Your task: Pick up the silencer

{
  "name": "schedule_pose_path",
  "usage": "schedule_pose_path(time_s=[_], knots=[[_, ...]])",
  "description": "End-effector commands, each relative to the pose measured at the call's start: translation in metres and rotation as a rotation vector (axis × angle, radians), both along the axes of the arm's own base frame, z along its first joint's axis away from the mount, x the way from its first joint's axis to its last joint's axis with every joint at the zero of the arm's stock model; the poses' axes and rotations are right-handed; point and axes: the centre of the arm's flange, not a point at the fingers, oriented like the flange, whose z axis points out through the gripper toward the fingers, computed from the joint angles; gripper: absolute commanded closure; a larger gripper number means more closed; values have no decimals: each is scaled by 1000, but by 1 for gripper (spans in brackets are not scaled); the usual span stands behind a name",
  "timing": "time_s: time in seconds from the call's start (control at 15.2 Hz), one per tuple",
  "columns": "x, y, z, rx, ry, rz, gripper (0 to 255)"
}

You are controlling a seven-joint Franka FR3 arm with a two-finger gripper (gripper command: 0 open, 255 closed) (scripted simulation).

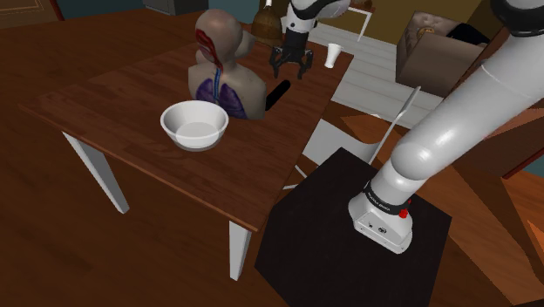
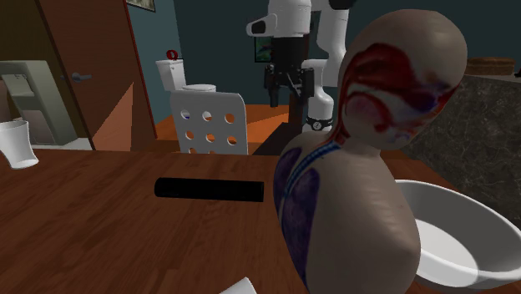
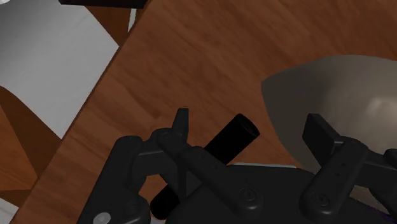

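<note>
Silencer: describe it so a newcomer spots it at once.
On the brown wooden table, find the anatomical bust. Lying flat on the tabletop beside it is the silencer, a plain black cylinder. It is the only black, rod-shaped thing there; the bowl and cup are white.

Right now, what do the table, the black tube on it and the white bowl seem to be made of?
Table: wood, going by the reddish-brown grain on its top, with a satin finish. Black tube: plain matt black with no texture, perhaps metal or plastic; the look leaves it open. White bowl: smooth with a soft sheen, likely ceramic or plastic.
</note>
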Motion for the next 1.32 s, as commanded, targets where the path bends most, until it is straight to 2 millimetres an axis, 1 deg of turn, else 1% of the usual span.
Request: schedule_pose_path(time_s=[0.0,0.4,0.79,1.12,1.19,1.25], knots=[[23,-13,-14,-10,4,-56,0],[75,-49,-61,-39,16,-218,0],[119,-94,-107,-67,29,-380,0],[150,-138,-145,-91,39,-515,0],[154,-144,-149,-94,41,-532,0],[154,-144,-155,-94,41,-532,0]])
